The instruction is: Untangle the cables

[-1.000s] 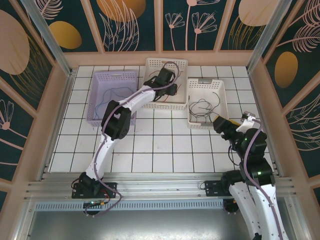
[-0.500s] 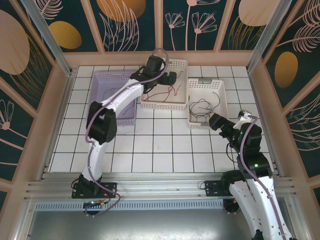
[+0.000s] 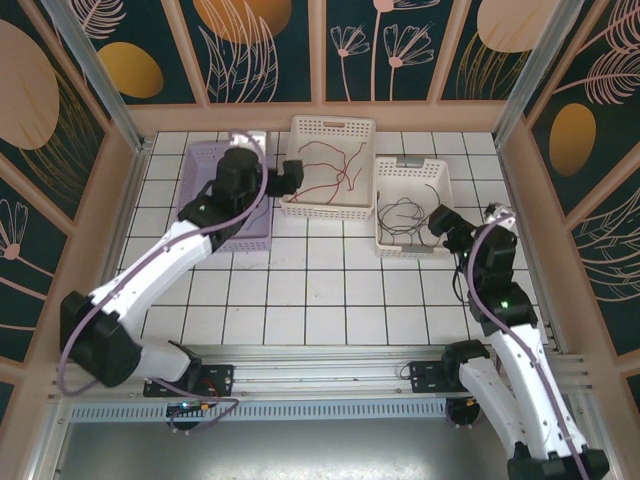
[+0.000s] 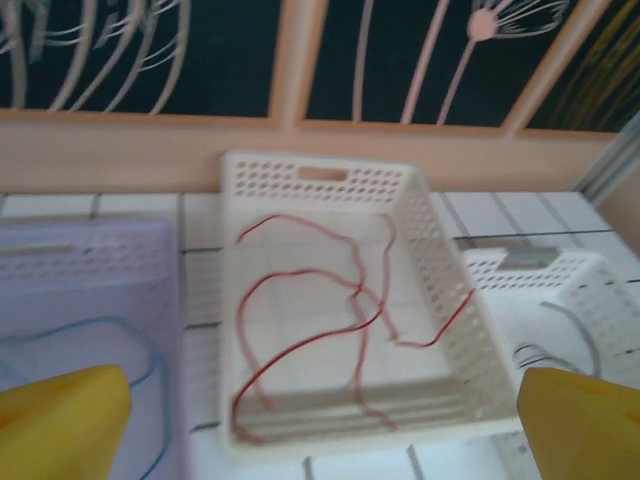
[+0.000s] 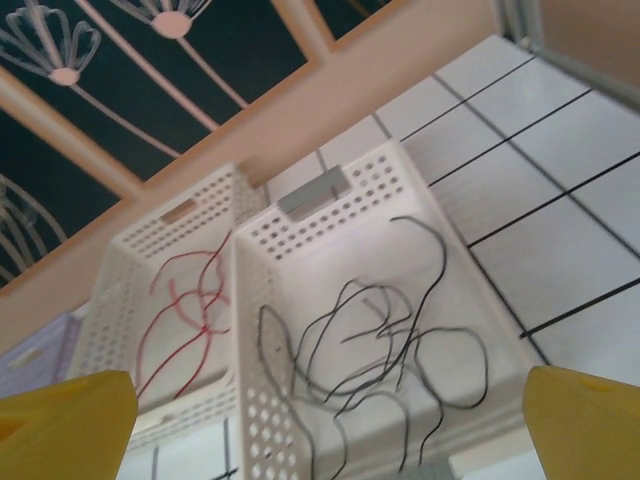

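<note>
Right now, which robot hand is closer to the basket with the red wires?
Left. The left gripper sits just off the left side of the white basket holding the red wires; the right gripper is farther off, at the next basket, with the black wires.

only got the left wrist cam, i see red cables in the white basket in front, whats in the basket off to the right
Observer: The right basket holds the black cables, lying in loose overlapping loops.
Operator: any red mixed in with them
Observer: No. In the right wrist view the red cables lie wholly inside the middle basket, on the other side of the shared walls.
Operator: wheres the right gripper
Observer: In the top view the right gripper hangs open over the right basket's right rim, with nothing between its fingers.
</note>
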You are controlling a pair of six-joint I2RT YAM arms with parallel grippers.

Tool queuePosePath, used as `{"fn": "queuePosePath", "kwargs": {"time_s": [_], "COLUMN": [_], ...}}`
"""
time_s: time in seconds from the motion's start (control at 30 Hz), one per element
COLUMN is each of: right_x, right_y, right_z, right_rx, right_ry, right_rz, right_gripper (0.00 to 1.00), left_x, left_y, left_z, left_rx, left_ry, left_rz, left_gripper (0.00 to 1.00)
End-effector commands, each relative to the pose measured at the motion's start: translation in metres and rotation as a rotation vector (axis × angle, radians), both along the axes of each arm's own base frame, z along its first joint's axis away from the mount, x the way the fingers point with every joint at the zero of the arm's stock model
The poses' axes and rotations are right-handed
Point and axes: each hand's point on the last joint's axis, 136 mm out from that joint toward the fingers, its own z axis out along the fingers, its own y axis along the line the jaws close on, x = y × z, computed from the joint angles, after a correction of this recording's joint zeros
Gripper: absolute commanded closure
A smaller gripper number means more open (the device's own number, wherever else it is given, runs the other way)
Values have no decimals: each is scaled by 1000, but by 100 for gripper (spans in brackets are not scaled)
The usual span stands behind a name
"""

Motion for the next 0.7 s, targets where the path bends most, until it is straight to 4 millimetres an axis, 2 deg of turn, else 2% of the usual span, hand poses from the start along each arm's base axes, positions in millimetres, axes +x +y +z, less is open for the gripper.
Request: {"fn": "queuePosePath", "kwargs": {"time_s": [0.0, 0.13, 0.23, 0.33, 0.43, 0.53, 0.6, 0.67], "right_x": [22, 45, 52, 55, 54, 59, 66, 71], "right_y": [-17, -10, -12, -5, -4, -11, -18, -22], "right_z": [24, 19, 8, -9, -22, -39, -45, -52], "right_rx": [-69, -182, -281, -412, -420, -443, -407, -418], "right_ry": [-59, -117, -183, -245, -284, -292, -264, -261], "right_rz": [-113, -63, -61, 4, 15, 24, 5, -9], "right_gripper": [1, 1, 1, 1, 1, 1, 1, 1], "left_x": [-15, -38, -52, -62, -72, -82, -88, -95], "left_y": [38, 63, 75, 93, 106, 113, 127, 149], "left_z": [-7, -31, -46, -52, -52, -52, -54, -62], "left_rx": [71, 105, 112, 75, 63, 35, 17, 26], "left_ry": [-33, 3, 19, 12, -31, -95, -139, -162], "left_rz": [125, 179, 201, 283, 321, 318, 377, 487], "left_gripper": [2, 2, 2, 1, 2, 2, 1, 1]}}
